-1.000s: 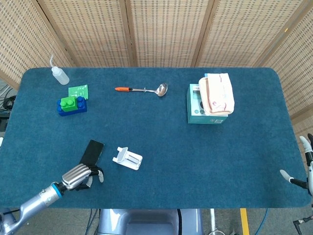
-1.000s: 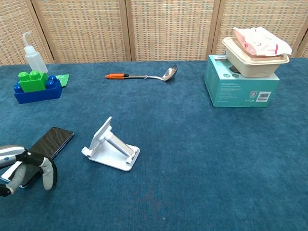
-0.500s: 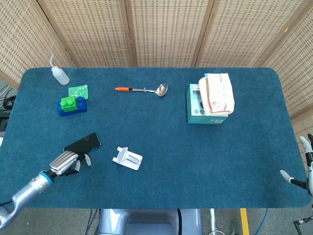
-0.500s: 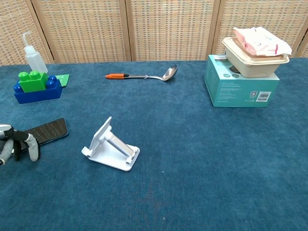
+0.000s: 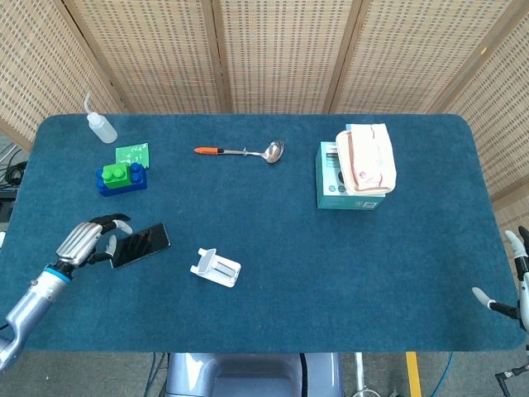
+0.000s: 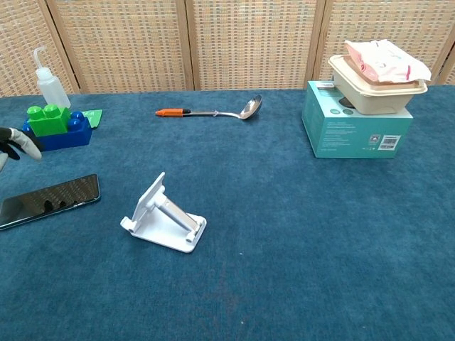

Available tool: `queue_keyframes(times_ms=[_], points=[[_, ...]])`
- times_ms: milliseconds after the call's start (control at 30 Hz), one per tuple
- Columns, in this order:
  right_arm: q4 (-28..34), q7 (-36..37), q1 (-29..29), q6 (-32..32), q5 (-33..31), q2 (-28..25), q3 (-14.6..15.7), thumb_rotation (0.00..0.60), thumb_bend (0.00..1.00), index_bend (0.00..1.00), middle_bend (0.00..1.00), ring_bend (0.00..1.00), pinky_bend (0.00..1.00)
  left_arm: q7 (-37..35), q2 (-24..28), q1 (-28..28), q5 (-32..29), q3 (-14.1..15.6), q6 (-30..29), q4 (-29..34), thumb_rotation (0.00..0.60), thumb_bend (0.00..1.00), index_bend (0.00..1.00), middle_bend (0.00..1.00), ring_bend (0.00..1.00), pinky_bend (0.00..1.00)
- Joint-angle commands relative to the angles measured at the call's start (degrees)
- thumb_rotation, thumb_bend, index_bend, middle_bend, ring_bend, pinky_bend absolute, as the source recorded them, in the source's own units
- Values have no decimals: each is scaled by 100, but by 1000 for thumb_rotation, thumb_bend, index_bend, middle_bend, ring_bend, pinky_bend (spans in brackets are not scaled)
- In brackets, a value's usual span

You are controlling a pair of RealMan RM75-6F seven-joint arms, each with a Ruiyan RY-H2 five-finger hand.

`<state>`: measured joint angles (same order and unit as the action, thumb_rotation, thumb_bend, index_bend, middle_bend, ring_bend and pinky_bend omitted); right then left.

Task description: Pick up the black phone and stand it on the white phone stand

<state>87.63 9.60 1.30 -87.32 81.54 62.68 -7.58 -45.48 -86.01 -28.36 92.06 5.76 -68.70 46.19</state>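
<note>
Release stage — left hand [image 5: 85, 240] with fingers spread, holding nothing, just left of the black phone [image 5: 140, 246], flat on the worktop [image 5: 331, 265] lower left. Next: grasp it, carry to the white phone stand [image 5: 216, 267].

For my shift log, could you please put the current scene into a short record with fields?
phone: black phone lying flat on the table, not held
stand: white phone stand to the phone's right, apart from it
left hand: left hand raised at the phone's left end, fingers spread, holding nothing
right hand: right hand at the table's right edge, mostly out of frame
task state: phone released on the table
</note>
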Motion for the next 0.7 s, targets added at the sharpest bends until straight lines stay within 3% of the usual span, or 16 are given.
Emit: queue_keyframes(times_ms=[33, 100, 200, 433, 700], points=[[9, -6, -2, -11, 17, -1, 7, 600, 0, 0, 0, 0, 0, 1616, 638, 58, -738, -380, 437, 1380, 600, 186, 24, 0, 18, 107], [14, -1, -7, -21, 31, -4, 13, 600, 0, 0, 0, 0, 0, 2611, 892, 51, -1232, -535, 756, 2114, 600, 63, 0, 0, 3, 79], [14, 27, -11, -26, 27, -12, 9, 600, 0, 0, 0, 0, 0, 4052, 928, 86, -2122, -795, 932, 3037, 600, 0, 0, 0, 0, 69], [-23, 136, -17, -15, 11, -36, 1, 600, 0, 0, 0, 0, 0, 6000, 412, -34, -3724, -1215, 818, 3925, 600, 105, 0, 0, 3, 73], [-34, 159, -14, -15, 35, -40, 10, 600, 0, 0, 0, 0, 0, 7110, -207, -315, -5011, -1609, 517, 4071, 600, 169, 12, 11, 56, 115]])
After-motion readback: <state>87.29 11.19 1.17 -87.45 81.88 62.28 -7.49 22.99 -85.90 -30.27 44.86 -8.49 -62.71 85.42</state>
